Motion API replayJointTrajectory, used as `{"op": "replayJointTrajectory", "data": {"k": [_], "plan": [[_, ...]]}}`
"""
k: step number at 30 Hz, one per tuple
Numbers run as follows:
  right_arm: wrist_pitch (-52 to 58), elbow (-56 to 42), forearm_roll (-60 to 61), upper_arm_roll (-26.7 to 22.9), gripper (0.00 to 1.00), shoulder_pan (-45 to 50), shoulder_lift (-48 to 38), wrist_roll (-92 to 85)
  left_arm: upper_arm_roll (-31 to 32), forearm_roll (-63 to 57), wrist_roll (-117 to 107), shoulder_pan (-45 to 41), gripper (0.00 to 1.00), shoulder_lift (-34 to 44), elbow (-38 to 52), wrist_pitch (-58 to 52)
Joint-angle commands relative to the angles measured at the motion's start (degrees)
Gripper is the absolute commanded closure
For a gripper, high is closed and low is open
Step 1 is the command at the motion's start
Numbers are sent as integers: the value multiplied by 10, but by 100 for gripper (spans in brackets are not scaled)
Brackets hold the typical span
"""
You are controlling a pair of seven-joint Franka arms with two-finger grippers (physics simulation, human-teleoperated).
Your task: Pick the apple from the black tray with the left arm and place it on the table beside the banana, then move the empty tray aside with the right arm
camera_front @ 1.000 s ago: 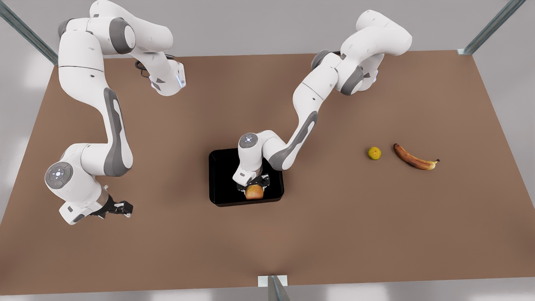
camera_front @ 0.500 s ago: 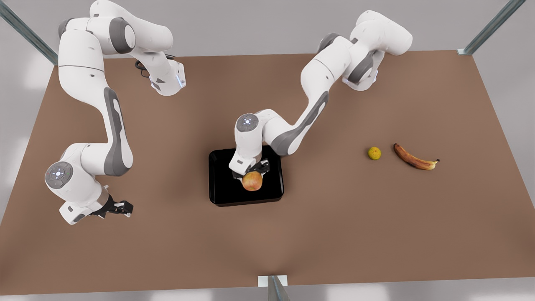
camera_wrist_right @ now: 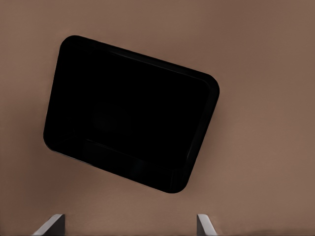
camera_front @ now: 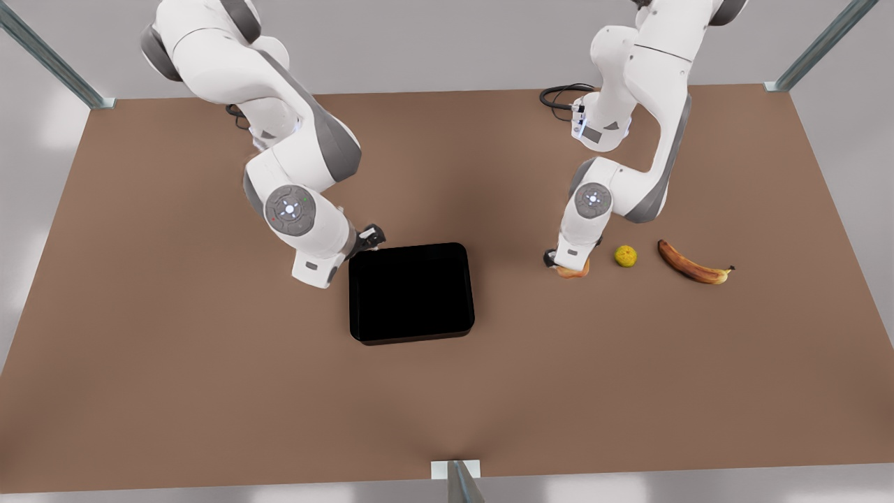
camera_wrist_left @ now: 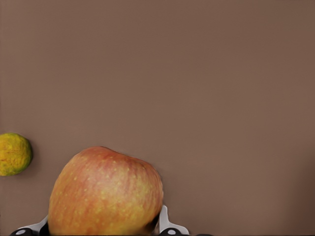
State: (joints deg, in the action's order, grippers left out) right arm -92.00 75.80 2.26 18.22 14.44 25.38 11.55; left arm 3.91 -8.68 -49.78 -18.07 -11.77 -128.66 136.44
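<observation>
While the left gripper point(camera_front: 567, 268) is clasping the apple point(camera_front: 574, 270) well above the table point(camera_front: 628, 391), just short of the small speckled fruit point(camera_front: 626, 256) (the banana point(camera_front: 693, 263) is lying beyond), it is best staying shut, as the right gripper point(camera_front: 369, 237), fingers spread, is hovering beside the emptied black tray point(camera_front: 411, 293).

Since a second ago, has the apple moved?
Yes. The apple has left the black tray and gone toward the front view's right, now in the left gripper raised above the table, beside the small yellow-green fruit.
</observation>
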Motion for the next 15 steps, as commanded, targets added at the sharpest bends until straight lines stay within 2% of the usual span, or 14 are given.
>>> {"op": "replayJointTrajectory", "data": {"k": [1,5,7,8,11,13,15], "plan": [[-48,0,1,-6,0,1,21,371,-1,-2,320,36,9,-20,-28,189],[-78,1,0,-73,0,1,45,335,-2,-3,420,121,9,-83,-57,307],[-105,23,1,-79,2,4,42,314,-2,-3,421,126,6,-94,-58,309],[-138,58,2,-79,2,3,30,306,-2,-3,421,126,0,-97,-58,309],[-171,66,1,-78,0,6,34,308,-2,-3,420,126,0,-96,-58,308],[-181,66,0,-78,0,6,46,299,-2,-3,420,126,0,-68,-58,293],[-193,67,-20,-77,0,6,62,285,-1,-5,421,124,0,16,-56,169]]}}
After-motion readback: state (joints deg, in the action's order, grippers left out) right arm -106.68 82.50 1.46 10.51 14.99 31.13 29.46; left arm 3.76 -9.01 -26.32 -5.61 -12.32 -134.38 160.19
